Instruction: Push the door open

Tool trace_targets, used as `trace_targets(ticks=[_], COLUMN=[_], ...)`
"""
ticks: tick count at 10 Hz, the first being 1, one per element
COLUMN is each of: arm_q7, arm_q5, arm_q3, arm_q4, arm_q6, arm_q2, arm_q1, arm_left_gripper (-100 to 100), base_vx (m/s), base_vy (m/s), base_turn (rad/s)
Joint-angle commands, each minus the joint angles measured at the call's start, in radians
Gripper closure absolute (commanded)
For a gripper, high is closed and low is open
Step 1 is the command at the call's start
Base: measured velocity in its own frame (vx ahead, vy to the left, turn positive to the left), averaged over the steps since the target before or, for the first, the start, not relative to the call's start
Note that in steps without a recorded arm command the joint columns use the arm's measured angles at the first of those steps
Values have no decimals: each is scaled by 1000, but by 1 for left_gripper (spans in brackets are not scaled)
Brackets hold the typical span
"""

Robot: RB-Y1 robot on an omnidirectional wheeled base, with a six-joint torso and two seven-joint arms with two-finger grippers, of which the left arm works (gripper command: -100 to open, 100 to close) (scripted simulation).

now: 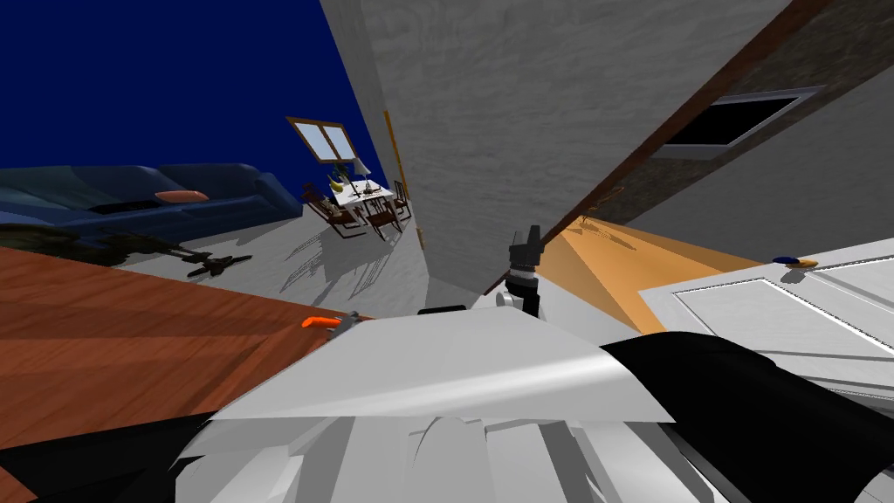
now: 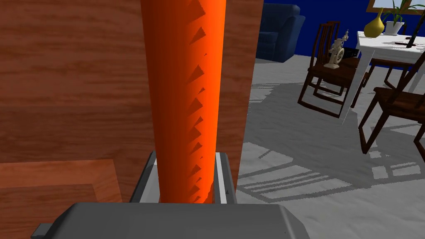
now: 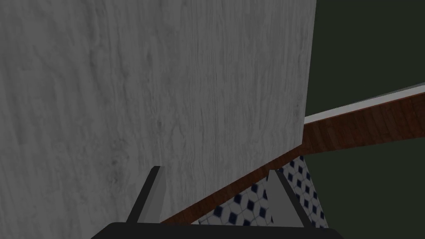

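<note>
My left claw (image 2: 186, 154) is pinching the orange handle (image 2: 182, 83) of the brown wooden door (image 2: 70, 83). Both fingers (image 2: 146, 182) press on the sides of the handle, which runs straight away from the claw body. In the head view the door lies on my left side, with the handle near its free edge. Past that edge I see grey floor (image 2: 299, 166), dark wooden chairs (image 2: 328, 70) and a white table (image 2: 386, 41) with a yellow vase (image 2: 374, 25) on it (a blue sofa (image 1: 175, 196) stands further behind). My right claw (image 3: 215, 169) is spread and holds nothing. It points at a grey wall (image 3: 145, 83), just beside a brown wooden strip (image 3: 352, 128) and a patch of tiled floor (image 3: 249, 205).
</note>
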Motion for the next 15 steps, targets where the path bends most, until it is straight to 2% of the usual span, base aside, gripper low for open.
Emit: trace_targets(ticks=[1, 7, 11, 15], arm_q7=[-9, -40, -65, -81], arm_q5=[24, 92, 147, 184], arm_q3=[30, 90, 138, 170], arm_q4=[10, 18, 25, 29], arm_q6=[-32, -93, -142, -175], arm_q2=[9, -6, -33, -62], arm_q1=[-2, -14, -24, -31], arm_left_gripper=[100, 100, 100, 100], base_vx=[111, 108, 121, 101], base_vy=[217, 151, 193, 194], base_turn=[-5, 13, 12, 20])
